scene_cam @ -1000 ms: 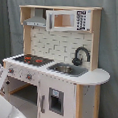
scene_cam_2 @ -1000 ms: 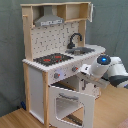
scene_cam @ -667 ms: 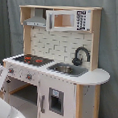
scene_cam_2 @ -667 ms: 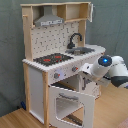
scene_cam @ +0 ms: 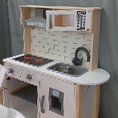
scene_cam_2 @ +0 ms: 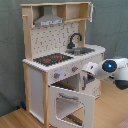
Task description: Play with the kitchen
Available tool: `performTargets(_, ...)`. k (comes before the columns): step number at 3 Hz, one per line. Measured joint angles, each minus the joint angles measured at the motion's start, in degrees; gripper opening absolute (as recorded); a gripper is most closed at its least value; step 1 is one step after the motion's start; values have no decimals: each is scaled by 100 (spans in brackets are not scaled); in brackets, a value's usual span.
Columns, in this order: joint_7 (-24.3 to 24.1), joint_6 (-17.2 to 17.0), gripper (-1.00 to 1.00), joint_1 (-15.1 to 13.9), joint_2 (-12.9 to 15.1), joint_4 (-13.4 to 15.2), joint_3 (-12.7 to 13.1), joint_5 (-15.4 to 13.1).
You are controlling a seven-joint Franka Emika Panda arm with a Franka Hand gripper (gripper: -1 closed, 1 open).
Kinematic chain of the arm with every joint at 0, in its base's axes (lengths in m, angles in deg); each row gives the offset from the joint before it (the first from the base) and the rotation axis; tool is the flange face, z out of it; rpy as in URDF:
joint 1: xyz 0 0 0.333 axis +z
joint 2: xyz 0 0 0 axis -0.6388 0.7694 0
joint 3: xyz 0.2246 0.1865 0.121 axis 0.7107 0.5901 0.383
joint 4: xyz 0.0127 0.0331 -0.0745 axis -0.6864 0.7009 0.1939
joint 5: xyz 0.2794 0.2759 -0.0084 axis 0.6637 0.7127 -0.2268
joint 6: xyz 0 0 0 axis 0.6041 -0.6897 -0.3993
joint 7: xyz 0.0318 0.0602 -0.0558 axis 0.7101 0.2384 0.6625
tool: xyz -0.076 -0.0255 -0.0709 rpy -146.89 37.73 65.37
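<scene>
- The kitchen fills the middle of both exterior views, standing upright on the wood floor before a grey curtain; its long axis is vertical.
- Its oven door hangs swung open at the lower front in the second exterior view, hinged at its left side and swung outward, toward 5 o'clock from the hob.
- The arm reaches in from 3 o'clock in the second exterior view; the gripper sits just beside the front panel, above the open door's top edge.
- From the gripper, the knobs lie near, at about 10 o'clock; the door lies at 7 o'clock.
- Its fingers are spread.
</scene>
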Motion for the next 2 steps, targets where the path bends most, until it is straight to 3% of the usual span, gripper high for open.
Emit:
performTargets(1, 0, -91, 100, 7, -533, 58, 193, -155)
performTargets(2, 0, 203, 100, -204, -1013, 78, 352, -180)
